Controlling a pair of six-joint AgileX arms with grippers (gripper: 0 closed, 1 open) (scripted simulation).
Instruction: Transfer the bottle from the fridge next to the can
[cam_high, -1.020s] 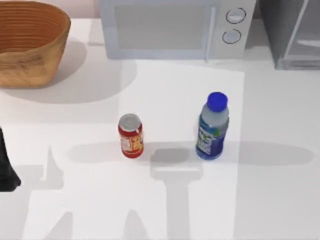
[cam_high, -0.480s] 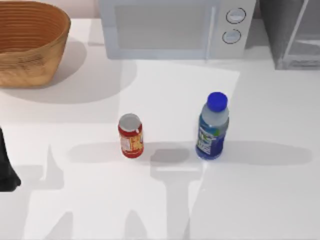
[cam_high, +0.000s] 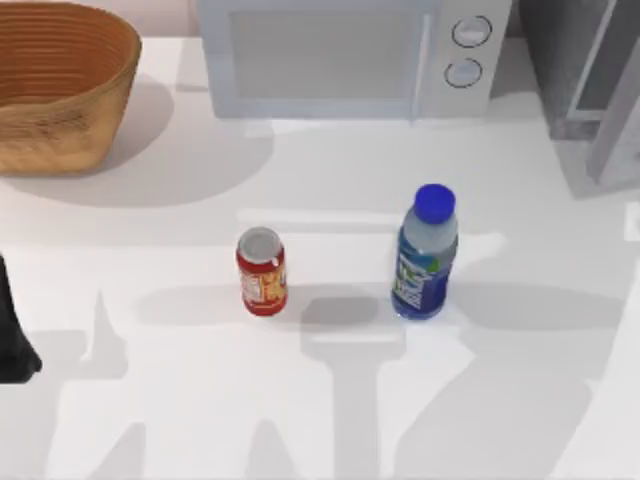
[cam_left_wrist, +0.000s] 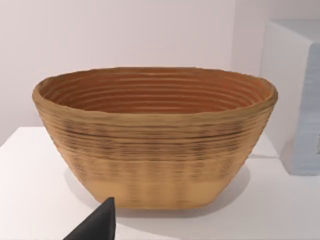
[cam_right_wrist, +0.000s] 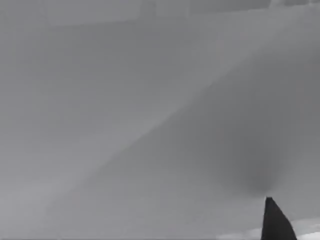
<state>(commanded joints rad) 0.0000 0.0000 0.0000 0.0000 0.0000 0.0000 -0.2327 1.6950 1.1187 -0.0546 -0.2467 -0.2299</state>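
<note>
1. At nine o'clock, on the table's (cam_high: 150, 420) left edge, the left arm (cam_high: 14, 335) sits parked — its grip cannot be told.
2. Toward ten, a woven basket (cam_high: 55, 85); the left wrist view faces it.
3. Centre: the can (cam_high: 262, 272) upright, the bottle (cam_high: 425, 255) upright at three o'clock of it, bare table between.
4. At one o'clock, the fridge (cam_high: 565, 60) — the right wrist view shows a grey surface and one dark fingertip (cam_right_wrist: 276, 222).

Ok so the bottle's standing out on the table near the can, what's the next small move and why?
Probably shut the fridge door: it stands swung open at the table's right rear. The bottle is upright on the table, to the right of the can with a gap between them, so the transfer looks done. The left arm sits parked at the left edge.
</note>
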